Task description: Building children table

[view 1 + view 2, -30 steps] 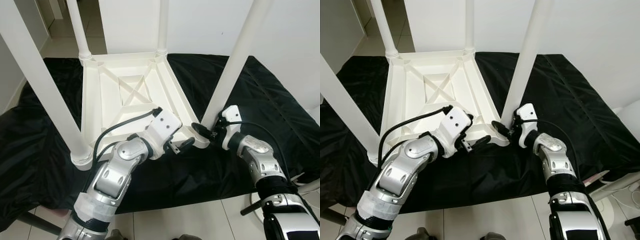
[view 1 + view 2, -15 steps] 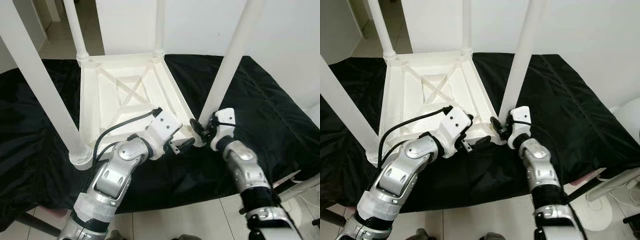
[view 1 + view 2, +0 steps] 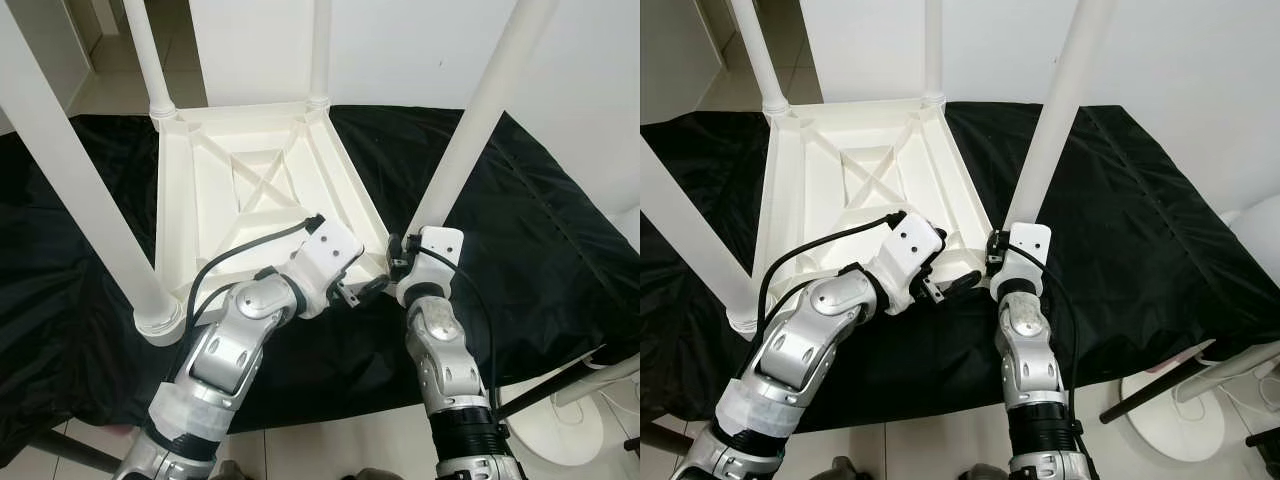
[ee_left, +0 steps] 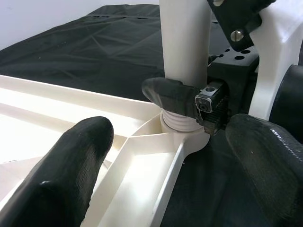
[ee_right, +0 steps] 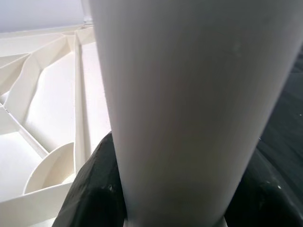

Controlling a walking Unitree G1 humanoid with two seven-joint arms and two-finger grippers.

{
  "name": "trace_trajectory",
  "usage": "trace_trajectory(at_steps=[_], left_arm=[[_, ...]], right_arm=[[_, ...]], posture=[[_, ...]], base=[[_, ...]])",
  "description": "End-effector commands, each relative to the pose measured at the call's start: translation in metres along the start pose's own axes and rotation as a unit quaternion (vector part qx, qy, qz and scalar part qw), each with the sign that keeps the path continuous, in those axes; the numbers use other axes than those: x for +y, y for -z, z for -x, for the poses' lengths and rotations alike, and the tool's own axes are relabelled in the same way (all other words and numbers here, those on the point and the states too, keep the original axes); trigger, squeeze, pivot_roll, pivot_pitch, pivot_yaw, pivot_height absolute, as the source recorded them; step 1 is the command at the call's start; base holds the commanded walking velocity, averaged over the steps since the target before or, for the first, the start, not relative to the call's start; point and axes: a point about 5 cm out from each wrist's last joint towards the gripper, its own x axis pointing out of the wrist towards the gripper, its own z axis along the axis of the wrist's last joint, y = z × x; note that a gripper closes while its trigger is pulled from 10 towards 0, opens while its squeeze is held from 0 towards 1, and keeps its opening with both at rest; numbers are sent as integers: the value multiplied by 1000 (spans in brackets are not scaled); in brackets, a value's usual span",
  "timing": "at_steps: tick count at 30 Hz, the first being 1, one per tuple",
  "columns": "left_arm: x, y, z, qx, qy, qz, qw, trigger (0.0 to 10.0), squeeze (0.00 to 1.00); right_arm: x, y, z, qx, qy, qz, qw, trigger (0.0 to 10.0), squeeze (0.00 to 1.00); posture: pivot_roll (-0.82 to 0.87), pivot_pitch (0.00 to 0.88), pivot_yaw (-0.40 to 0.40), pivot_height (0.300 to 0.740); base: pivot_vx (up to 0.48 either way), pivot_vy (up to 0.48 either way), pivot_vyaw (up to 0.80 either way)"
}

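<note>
A white plastic children's table (image 3: 255, 190) lies upside down in the centre of the frame on a black cloth (image 3: 540, 230) that covers a raised work table, its ribbed underside facing up. Four white legs rise from its corners: two thin-looking ones at the far corners near the top of the frame, a near-left leg (image 3: 80, 190) running up the left side, and a near-right leg (image 3: 480, 120) slanting up toward the upper right

The right gripper (image 3: 405, 262) sits at the foot of the near-right leg, just right of centre, with its black fingers (image 4: 173, 97) clamped around the leg just above the ribbed collar where it enters the corner socket. In the right wrist view the leg (image 5: 189, 109) stands between the dark finger pads (image 5: 94, 184) on either side of it

The left gripper (image 3: 362, 290) hovers at the table's near edge, a little below centre and just left of the right gripper. Its two fingers (image 4: 71, 165) are spread apart, holding nothing, pointing at the same corner socket

White tiles (image 3: 340, 440) show at the bottom edge, and a round white base (image 3: 565, 440) stands at the lower right
</note>
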Motion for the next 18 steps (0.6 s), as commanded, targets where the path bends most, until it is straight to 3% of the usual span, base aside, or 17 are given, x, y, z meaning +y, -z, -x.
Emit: trace_trajectory(at_steps=[1, 8, 9, 10, 18], left_arm=[[3, -1, -4, -3, -27, -9, 1000, 10000, 0], [9, -4, -8, -8, -32, -16, 999, 10000, 0], [10, -5, -8, -9, -33, -18, 999, 10000, 0], [11, -5, -8, -9, -34, -19, 999, 10000, 0], [10, -6, -11, -12, -38, -33, 999, 10000, 0]], right_arm=[[-4, 11, 2, 33, 16, 3, 999, 10000, 0], [0, 2, 4, 11, -12, -20, 1000, 10000, 0], [-1, 1, 5, 7, -12, -16, 1000, 10000, 290], [-1, 0, 6, 3, -15, -18, 1000, 10000, 1000], [-13, -9, 7, -34, -58, -19, 998, 10000, 1000]], posture=[[-112, 0, -4, 740], [-110, 0, -6, 740], [-109, 0, -7, 740], [-109, 0, -9, 740], [-97, 0, -28, 740]], base=[[0, 0, 0], [0, 0, 0], [0, 0, 0], [0, 0, 0], [0, 0, 0]])
